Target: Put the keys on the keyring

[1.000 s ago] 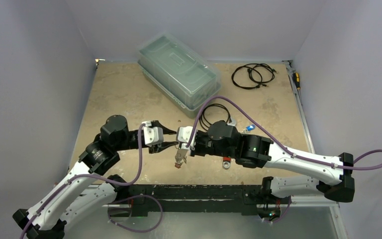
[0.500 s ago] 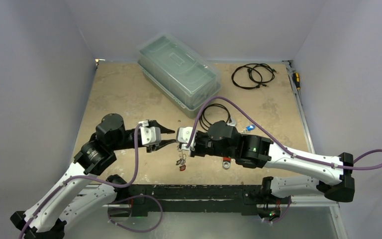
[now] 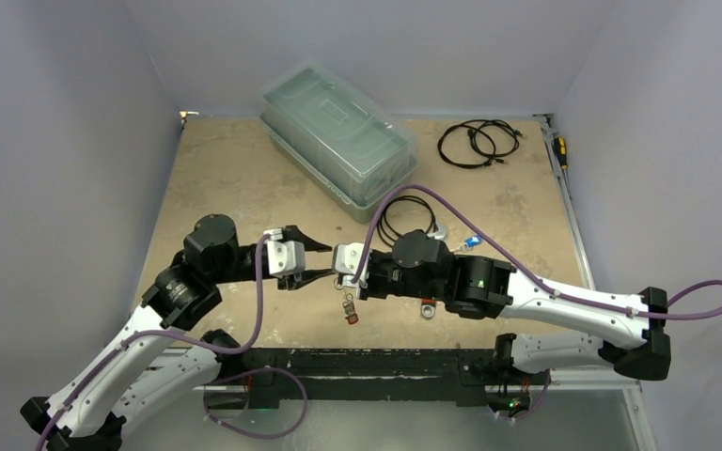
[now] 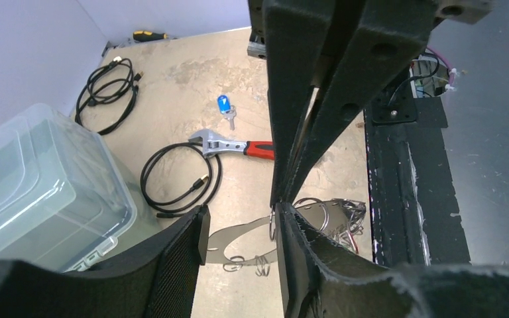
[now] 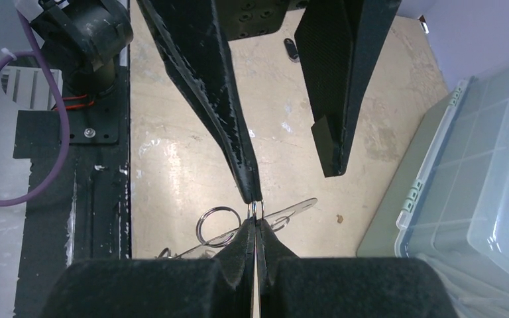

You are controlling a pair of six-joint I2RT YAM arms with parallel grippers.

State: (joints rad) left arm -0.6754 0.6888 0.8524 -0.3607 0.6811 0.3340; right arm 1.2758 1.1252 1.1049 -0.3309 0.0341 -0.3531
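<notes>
My right gripper (image 3: 344, 275) is shut on the keyring (image 5: 290, 211), a thin silvery loop fringed with small split rings. A bunch of keys (image 3: 349, 309) with a red tag hangs from it well above the table. My left gripper (image 3: 308, 259) is open. In the right wrist view one of its fingers (image 5: 220, 99) touches the ring right at my right fingertips (image 5: 255, 222). In the left wrist view the keyring (image 4: 235, 240) lies between the open left fingers (image 4: 184, 255), with the keys (image 4: 344, 222) to the right. A loose blue-tagged key (image 3: 471, 241) lies on the table, and it also shows in the left wrist view (image 4: 224, 106).
A red-handled wrench (image 4: 235, 144) lies under the right arm. A black coiled cable (image 3: 406, 214) lies behind it and another (image 3: 478, 143) at the back right. A clear lidded plastic box (image 3: 338, 130) stands at the back. The black table edge (image 3: 367, 362) is below the keys.
The bunch of keys has dropped a little lower and to the right under the right gripper. The left arm has pulled back slightly. Both grippers stay tip to tip.
</notes>
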